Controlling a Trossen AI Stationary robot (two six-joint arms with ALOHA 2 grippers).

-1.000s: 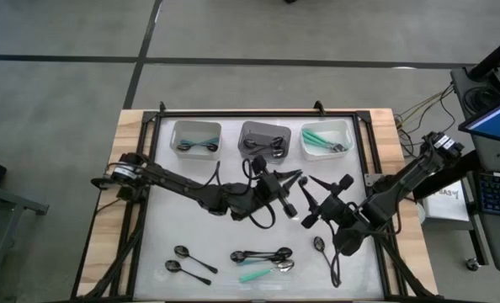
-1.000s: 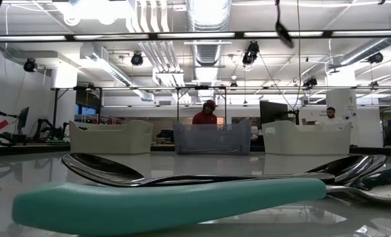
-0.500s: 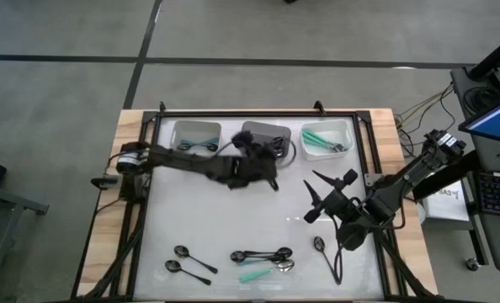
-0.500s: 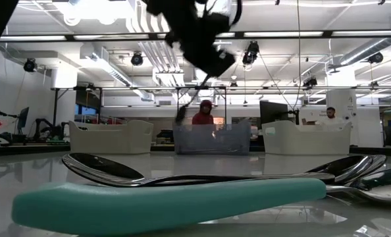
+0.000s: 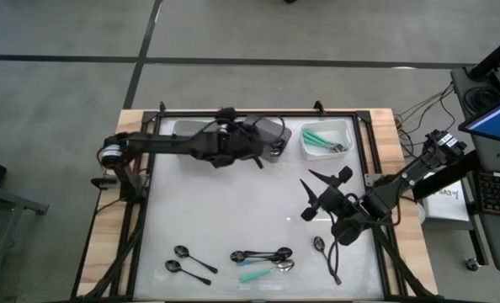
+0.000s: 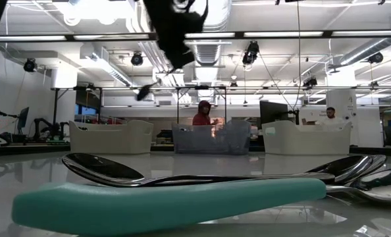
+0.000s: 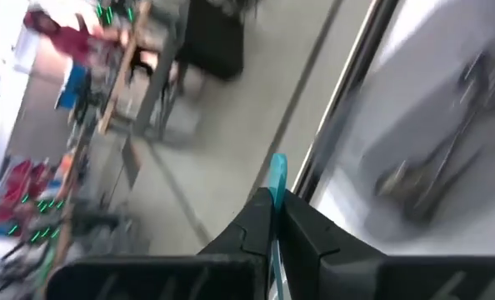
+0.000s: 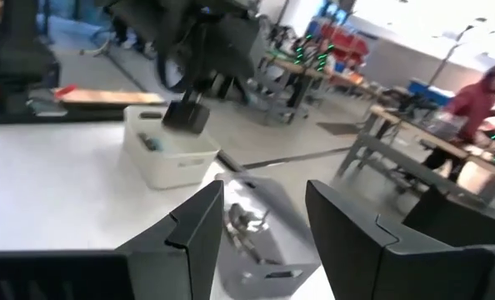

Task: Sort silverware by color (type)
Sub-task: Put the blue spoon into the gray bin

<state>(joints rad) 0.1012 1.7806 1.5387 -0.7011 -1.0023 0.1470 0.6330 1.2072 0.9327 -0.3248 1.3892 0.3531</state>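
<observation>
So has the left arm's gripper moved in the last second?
Yes. The left gripper, shut on a teal-handled spoon, swung from mid-table toward the bins, now over the grey middle bin.

High view: straight down over the whole white table, three bins in a row toward 12 o'clock, spoons toward 6 o'clock.
Low view: at table-top level, very near a teal-handled spoon, facing level across to the bins and the room beyond.
Left wrist view: tilted and blurred, looking past its own fingers, apparently at the grey bin and the floor.
Right wrist view: close over the table, facing the left-hand white bin.
Shared: grey bin shows in the high, low and both wrist views.
</observation>
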